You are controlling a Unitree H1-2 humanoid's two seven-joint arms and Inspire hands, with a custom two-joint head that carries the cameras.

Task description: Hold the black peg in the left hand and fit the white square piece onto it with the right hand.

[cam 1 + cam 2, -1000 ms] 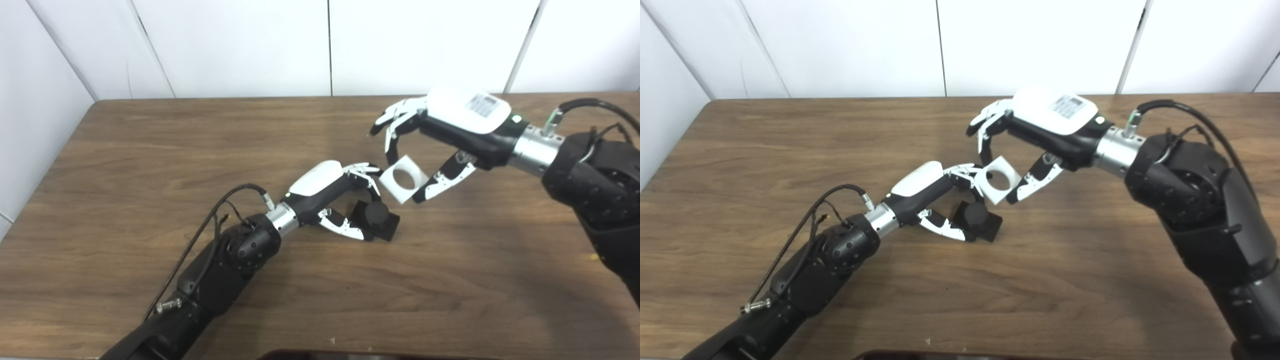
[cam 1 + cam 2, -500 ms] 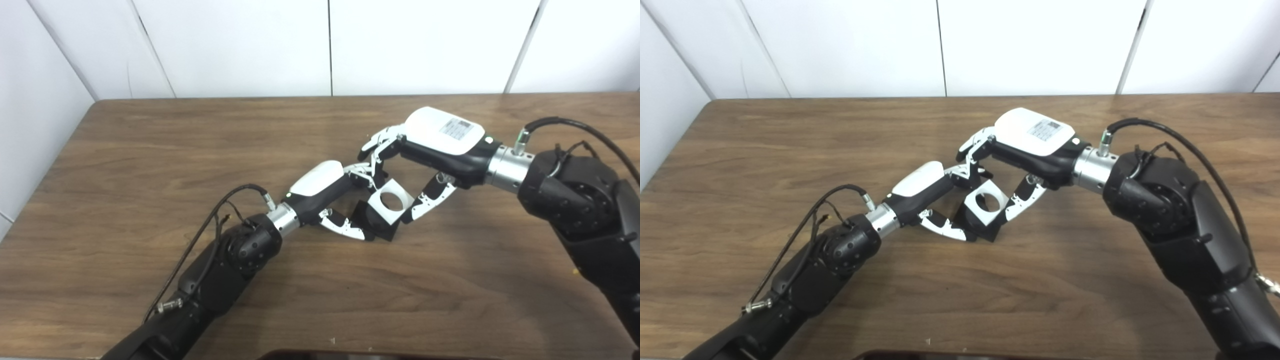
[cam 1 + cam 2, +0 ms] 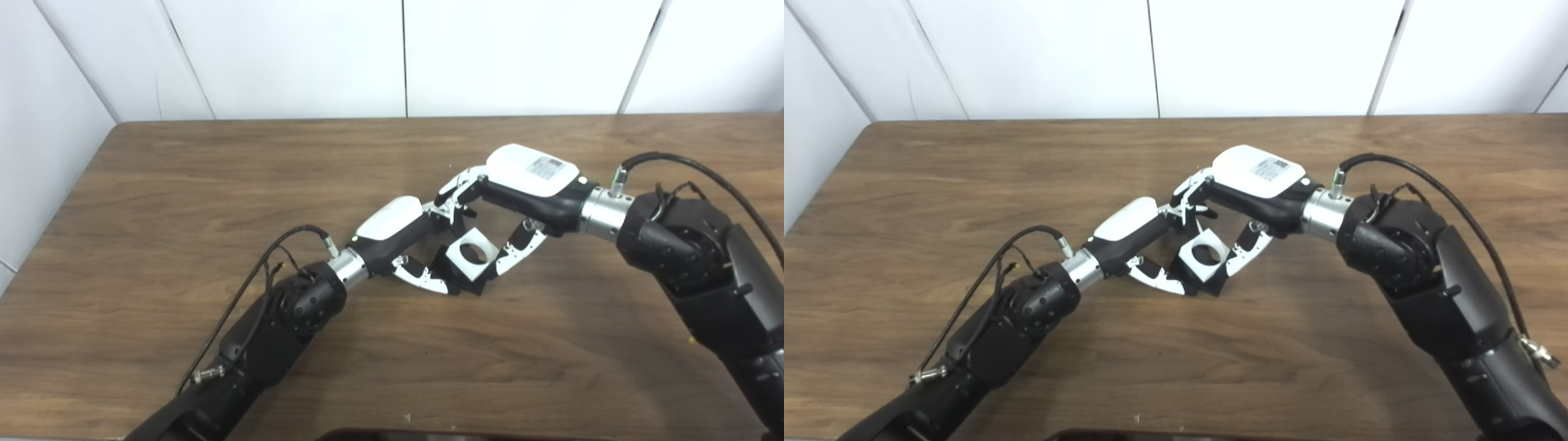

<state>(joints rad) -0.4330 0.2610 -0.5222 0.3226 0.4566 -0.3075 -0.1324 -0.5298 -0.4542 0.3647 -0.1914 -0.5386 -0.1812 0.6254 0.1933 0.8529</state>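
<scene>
right hand point(image 3: 520, 196) | white square piece point(image 3: 470, 258) | black peg point(image 3: 442, 269) | label unreadable

Over the last second the right robot hand point(image 3: 520, 202) has swung down and leftward, lowering the white square plastic piece with a round hole point(image 3: 471, 253) onto the black peg block point(image 3: 442, 268), covering its top.
</scene>
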